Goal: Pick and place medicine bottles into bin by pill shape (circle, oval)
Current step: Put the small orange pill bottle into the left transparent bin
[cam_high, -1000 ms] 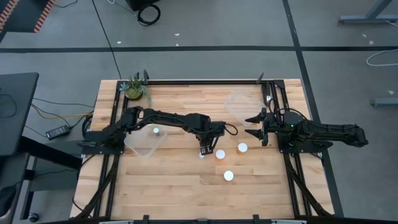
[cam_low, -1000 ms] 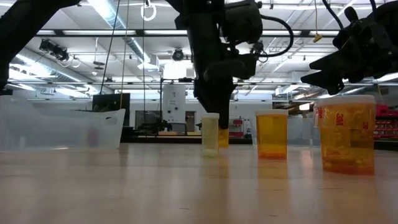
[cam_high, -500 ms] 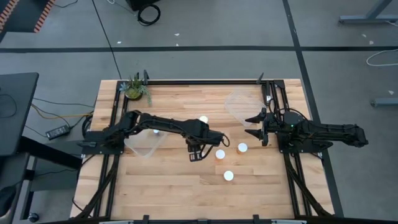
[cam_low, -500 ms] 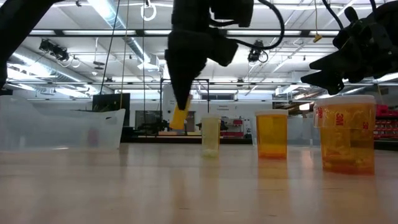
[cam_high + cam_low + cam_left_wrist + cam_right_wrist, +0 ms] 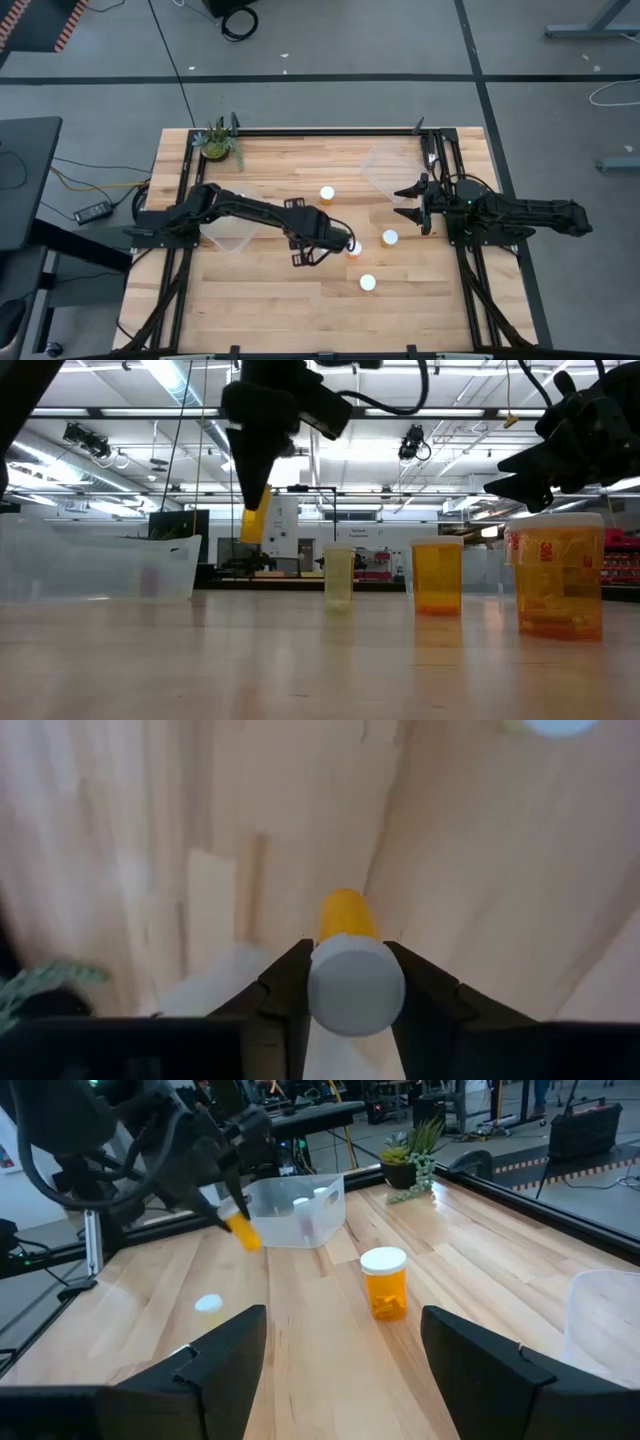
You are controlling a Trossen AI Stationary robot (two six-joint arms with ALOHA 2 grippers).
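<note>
My left gripper (image 5: pixel 305 256) is shut on a small orange bottle with a white cap (image 5: pixel 255 516), held above the table's middle; it also shows in the left wrist view (image 5: pixel 345 915) and the right wrist view (image 5: pixel 243 1231). Other white-capped orange bottles stand upright on their bases on the table: one far (image 5: pixel 327 193), one beside my left gripper (image 5: pixel 355 247), one farther right (image 5: pixel 390 238), one nearer (image 5: pixel 368 283). My right gripper (image 5: pixel 411 203) is open and empty at the table's right, near the right clear bin (image 5: pixel 383 168). My left gripper pinches the bottle at its white-capped end (image 5: pixel 356 986) between its two fingers (image 5: pixel 285 985), one on either side of the cap. The fingers slant downward. The bottle is lifted clear of the table and tilted, its orange body (image 5: pixel 254 523) sticking out below the fingertips.
A clear bin (image 5: pixel 232 232) with white-capped bottles inside (image 5: pixel 300 1204) stands at the table's left, under my left arm. A small potted plant (image 5: pixel 217 140) stands at the far left corner. Black rails run along both table sides.
My left gripper has risen with the orange bottle and gone toward the table's left and near edges, away from the standing bottles. The bottle has been lifted clear of the table and now hangs tilted. The far bottle, earlier hidden under the arm, now shows.
</note>
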